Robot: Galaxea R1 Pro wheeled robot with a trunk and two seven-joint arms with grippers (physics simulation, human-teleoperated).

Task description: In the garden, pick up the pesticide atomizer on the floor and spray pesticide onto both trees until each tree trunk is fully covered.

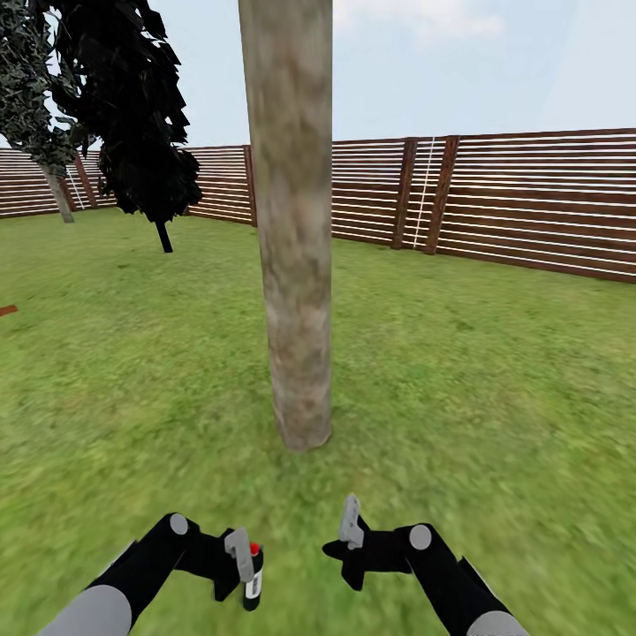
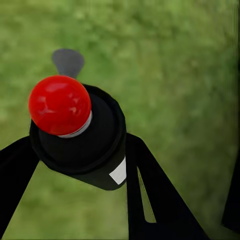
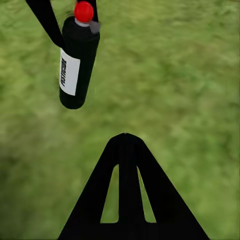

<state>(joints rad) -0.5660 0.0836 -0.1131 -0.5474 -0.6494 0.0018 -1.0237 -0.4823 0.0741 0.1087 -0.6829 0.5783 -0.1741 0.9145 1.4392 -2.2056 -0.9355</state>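
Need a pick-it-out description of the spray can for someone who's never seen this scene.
Start at the thick pale tree trunk rising from the lawn in front of the robot, then drop to the left gripper below it. The spray can hangs there between the jaws: a slim dark cylinder with a white label and a round red top, the one red thing around.

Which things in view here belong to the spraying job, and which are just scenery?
Belongs to the job:
- pesticide atomizer, held off the grass by the left pincer
- tree trunk straight ahead
- second tree, far left by the fence

Just scenery:
- dark cypress-like tree
- slatted wooden fence
- right pincer, holding nothing
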